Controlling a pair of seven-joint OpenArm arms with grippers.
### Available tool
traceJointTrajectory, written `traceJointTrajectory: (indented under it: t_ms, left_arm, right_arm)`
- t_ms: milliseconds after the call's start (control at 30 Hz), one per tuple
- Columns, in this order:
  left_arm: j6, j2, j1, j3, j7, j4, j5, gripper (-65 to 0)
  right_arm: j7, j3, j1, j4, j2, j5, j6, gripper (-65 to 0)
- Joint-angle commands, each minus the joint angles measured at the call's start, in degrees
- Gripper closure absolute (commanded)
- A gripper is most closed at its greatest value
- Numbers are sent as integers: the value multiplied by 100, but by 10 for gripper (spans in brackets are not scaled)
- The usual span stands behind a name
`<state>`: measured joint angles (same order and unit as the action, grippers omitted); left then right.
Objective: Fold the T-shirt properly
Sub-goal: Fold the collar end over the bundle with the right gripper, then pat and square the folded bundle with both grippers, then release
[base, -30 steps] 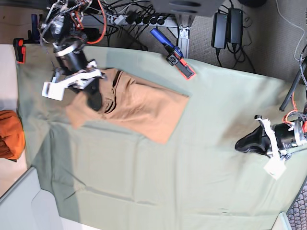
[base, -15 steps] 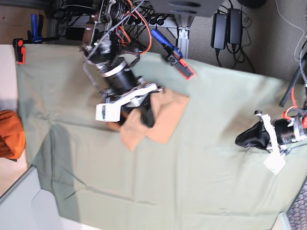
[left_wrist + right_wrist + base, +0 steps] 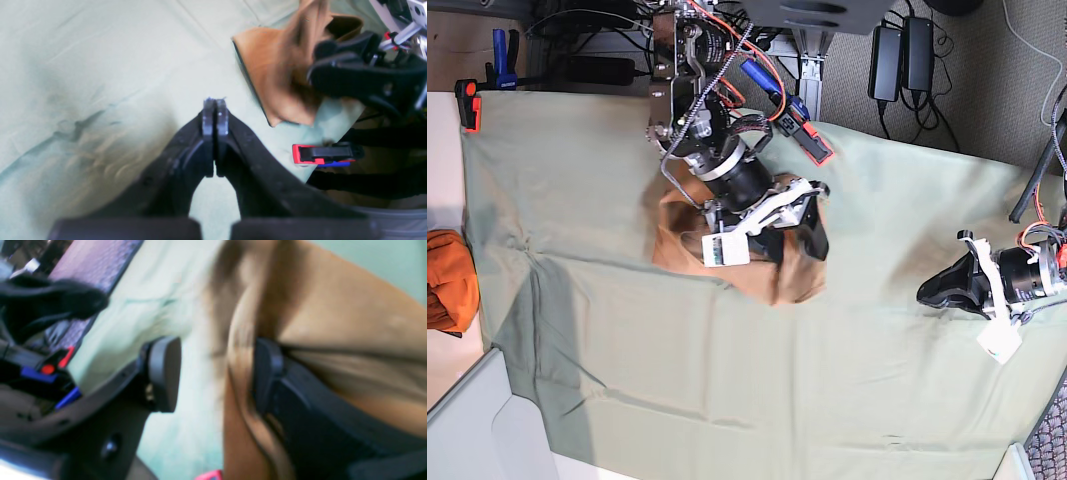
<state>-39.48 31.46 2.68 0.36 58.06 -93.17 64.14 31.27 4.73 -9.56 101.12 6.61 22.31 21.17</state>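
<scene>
The peach T-shirt [image 3: 679, 240] lies folded into a small bundle on the pale green table cloth [image 3: 727, 380], mostly under my right arm. My right gripper [image 3: 792, 240] is over the shirt's right end. In the right wrist view my right gripper [image 3: 215, 373] has its jaws wide apart, and the blurred T-shirt [image 3: 350, 323] hangs against one finger. My left gripper [image 3: 930, 290] is shut and empty, high over the cloth at the right, well away from the shirt. The left wrist view shows its closed tips [image 3: 215, 113], with the T-shirt [image 3: 277, 76] ahead.
A darker orange cloth bundle [image 3: 447, 280] sits at the left edge. A blue and red clamp [image 3: 792, 120] holds the cloth's far edge, and a red clamp [image 3: 467, 105] the far left corner. Power bricks [image 3: 902, 55] and cables lie beyond the table.
My right arm swept from the far left to the right, carrying the shirt's left part over onto the rest. The shirt is now a shorter bundle. My left arm has hardly moved.
</scene>
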Motion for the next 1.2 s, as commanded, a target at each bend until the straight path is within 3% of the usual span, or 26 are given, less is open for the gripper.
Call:
traceJointTrajectory:
  t_ms: [0,200,467,633,700,767,800,1000,1167]
  left_arm:
    - [-52,96,94,-50,-114,-101,125,0]
    - [-52,96,96,-48,-114,-101,125,0]
    - [-52,96,96,-48,-116,-101,125,0]
    - [-52,96,94,-48,-120,-101,129,0]
    - [-52,96,33,-13,-118,-109,262,0]
    - [-52,120,-105,234,-111,-245,286,0]
    - [-52,125,-186,459,-114,-345,238,0]
    - [-52,72,-396,2039,-568,-1176,-1126,0]
    - [-52,-201,-393,2616,-820,-1287,-1923,0]
  right_arm:
    - [-181,103,63,98,24,-15,372,-335]
    - [-317,564,66,109,24,-428,372,-335]
    - [-225,1016,63,138,22,-435,485,-335]
    - [-227,931,83,380,20,-538,476,-324]
    - [-227,739,151,579,20,-586,476,-234]
    - [-208,459,227,732,20,-590,476,-53]
    - [-186,278,297,748,20,-592,479,0]
    - [-181,-944,796,678,-79,-861,474,0]
    - [-348,-1552,1174,157,-575,-859,474,0]
